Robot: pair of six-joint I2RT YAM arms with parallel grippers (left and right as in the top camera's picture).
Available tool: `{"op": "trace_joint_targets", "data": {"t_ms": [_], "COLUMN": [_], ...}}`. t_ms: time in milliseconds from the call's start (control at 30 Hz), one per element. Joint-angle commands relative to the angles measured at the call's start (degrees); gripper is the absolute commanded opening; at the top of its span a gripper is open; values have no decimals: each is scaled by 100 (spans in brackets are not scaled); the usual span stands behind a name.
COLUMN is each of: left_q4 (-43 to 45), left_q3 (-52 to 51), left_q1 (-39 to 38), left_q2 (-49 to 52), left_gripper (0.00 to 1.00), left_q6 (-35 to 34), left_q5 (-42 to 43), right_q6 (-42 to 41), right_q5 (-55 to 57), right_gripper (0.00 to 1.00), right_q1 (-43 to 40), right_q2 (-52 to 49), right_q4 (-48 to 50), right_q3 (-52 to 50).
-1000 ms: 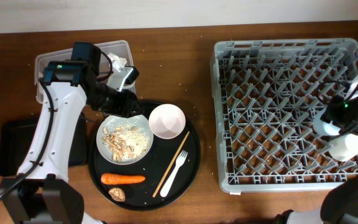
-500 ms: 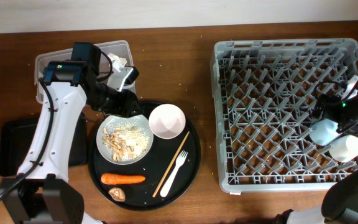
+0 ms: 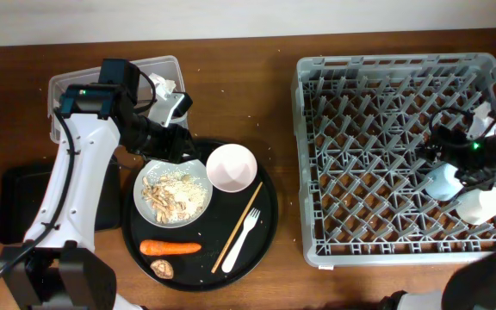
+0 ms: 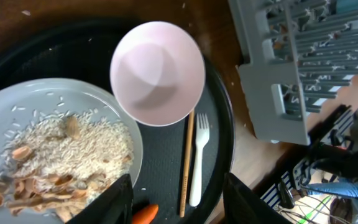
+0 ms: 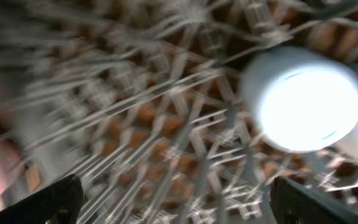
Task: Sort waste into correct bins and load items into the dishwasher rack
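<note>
The left arm (image 3: 71,185) rises from the near left and bends to the right; the left gripper (image 4: 179,199) has its jaws apart. The right gripper (image 5: 173,202), at the right edge, has its jaws wide apart.

no readable text, no labels, no brand marks, no numbers on anything in view

Rack (image 3: 386,251) is sitting at the right; light blue cup (image 3: 442,182) and cream cup (image 3: 480,205) are resting side by side near its right wall. Plate (image 4: 36,93) is carrying scraps (image 3: 173,193), with pink bowl (image 3: 231,167) upright beside it. Chopstick (image 3: 238,226) and fork (image 3: 241,241) are lying side by side. Carrot (image 3: 170,248) is lying above the brown lump (image 3: 162,268). Tub is empty; black tray (image 3: 14,202) is lying at far left.
</note>
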State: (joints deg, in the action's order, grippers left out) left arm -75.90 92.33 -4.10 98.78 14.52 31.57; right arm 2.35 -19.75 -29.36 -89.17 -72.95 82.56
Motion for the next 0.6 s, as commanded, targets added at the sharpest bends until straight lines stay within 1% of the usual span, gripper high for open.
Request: {"op": "trace_joint_targets", "data": {"t_ms": [0, 133, 200, 300, 433, 567], "left_q4": [39, 188, 352, 586, 584, 584], "left_q3": [39, 39, 39, 39, 39, 39], "left_q1": [-107, -568, -977, -1672, -2271, -2527], "left_q2": [-35, -35, -28, 109, 542, 879], "left_gripper": [47, 47, 48, 53, 54, 54], "left_q6": [-444, -636, -789, -1034, -1067, -1067], "left_q5": [-544, -1117, -1626, -2446, -2605, -2605], "right_q6": [584, 579, 579, 577, 577, 579], "right_q5": [-1067, -1102, -1290, -1303, -1274, -1259], "right_gripper": [98, 98, 98, 98, 98, 98], "right_q1": [243, 809, 1121, 1598, 1853, 1858], "right_q2": [975, 1495, 1598, 1563, 1541, 1539], "right_q4": [-273, -494, -623, -787, -857, -914], "right_q3": [103, 103, 103, 101, 98, 96]}}
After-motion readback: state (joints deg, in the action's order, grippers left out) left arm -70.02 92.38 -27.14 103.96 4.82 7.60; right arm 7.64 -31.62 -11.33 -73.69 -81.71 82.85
